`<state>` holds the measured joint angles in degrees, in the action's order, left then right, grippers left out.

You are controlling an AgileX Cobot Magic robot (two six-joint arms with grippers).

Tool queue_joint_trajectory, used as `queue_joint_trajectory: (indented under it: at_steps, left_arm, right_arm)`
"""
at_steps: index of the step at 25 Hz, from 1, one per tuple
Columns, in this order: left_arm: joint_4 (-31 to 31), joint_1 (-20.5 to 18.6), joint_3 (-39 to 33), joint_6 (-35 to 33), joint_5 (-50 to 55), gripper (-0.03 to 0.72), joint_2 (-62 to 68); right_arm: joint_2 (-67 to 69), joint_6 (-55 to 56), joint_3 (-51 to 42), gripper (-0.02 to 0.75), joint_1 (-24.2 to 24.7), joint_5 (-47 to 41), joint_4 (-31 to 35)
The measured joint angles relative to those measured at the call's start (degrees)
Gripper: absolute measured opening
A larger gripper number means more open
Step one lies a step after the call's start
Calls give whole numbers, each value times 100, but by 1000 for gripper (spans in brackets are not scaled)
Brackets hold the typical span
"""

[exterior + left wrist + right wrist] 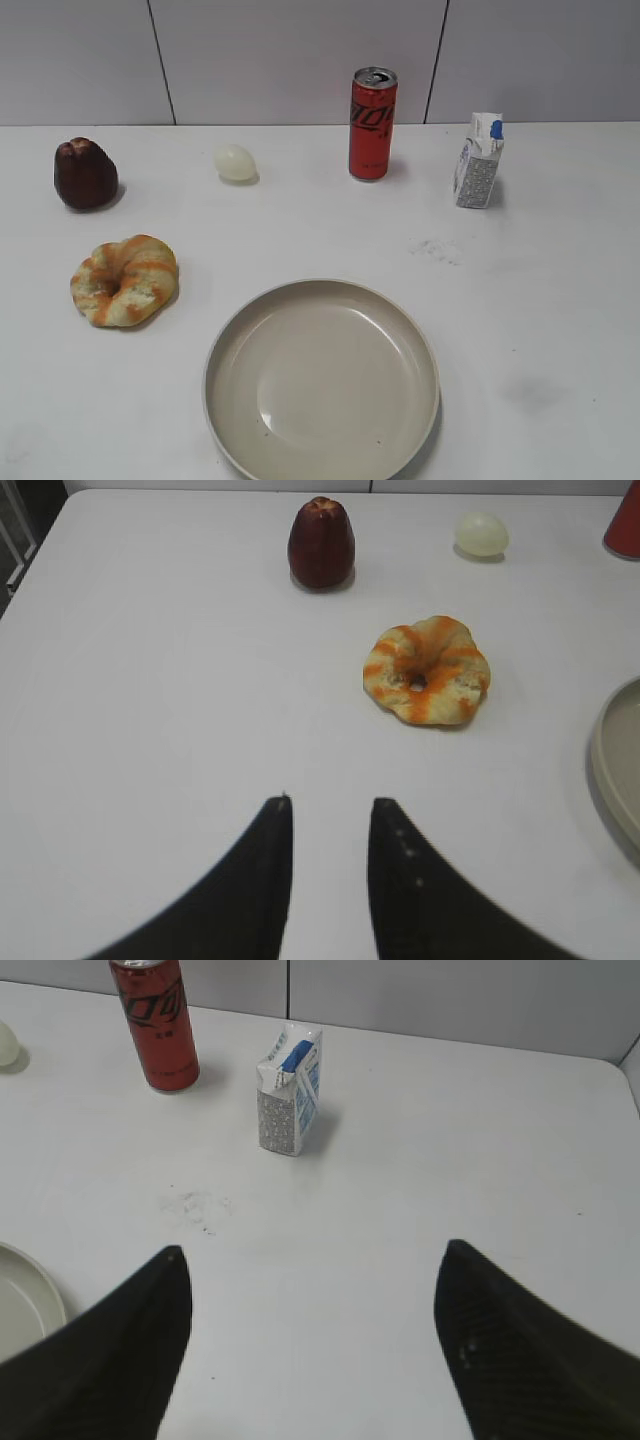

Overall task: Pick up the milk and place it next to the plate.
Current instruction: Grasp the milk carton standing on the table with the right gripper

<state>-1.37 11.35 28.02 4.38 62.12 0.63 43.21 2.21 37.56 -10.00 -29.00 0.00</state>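
The milk (478,162), a small white carton with a blue band and a grey-printed side, stands upright at the back right; it also shows in the right wrist view (290,1092). The beige plate (230,345) lies at the front centre, its edge visible in the right wrist view (40,1285) and the left wrist view (612,770). My right gripper (312,1255) is wide open and empty, well short of the milk. My left gripper (330,802) is open with a narrow gap and empty, over bare table. Neither gripper shows in the exterior view.
A tall red soda can (372,124) stands left of the milk. A pale egg (235,162), a dark red wax-apple-shaped fruit (85,174) and an orange-streaked bread ring (125,280) lie on the left. A grey panelled wall (300,50) backs the white table (540,300).
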Motion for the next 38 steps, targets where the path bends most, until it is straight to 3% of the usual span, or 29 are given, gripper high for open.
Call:
queue_joint_trajectory:
  at_steps: [11, 27, 33, 38]
  left_arm:
    - [0, 0, 0, 0, 0, 207, 0]
    - [0, 0, 0, 0, 0, 207, 0]
    - [0, 0, 0, 0, 0, 207, 0]
    - [0, 0, 0, 0, 0, 207, 0]
  right_arm:
    - [3445, 70, 2140, 573, 0, -33, 508]
    - [7919, 368, 6693, 573, 0, -1392, 581]
    - [8741, 530, 7222, 571, 0, -1737, 330]
    - [9056, 553, 7238, 498, 0, -1780, 272]
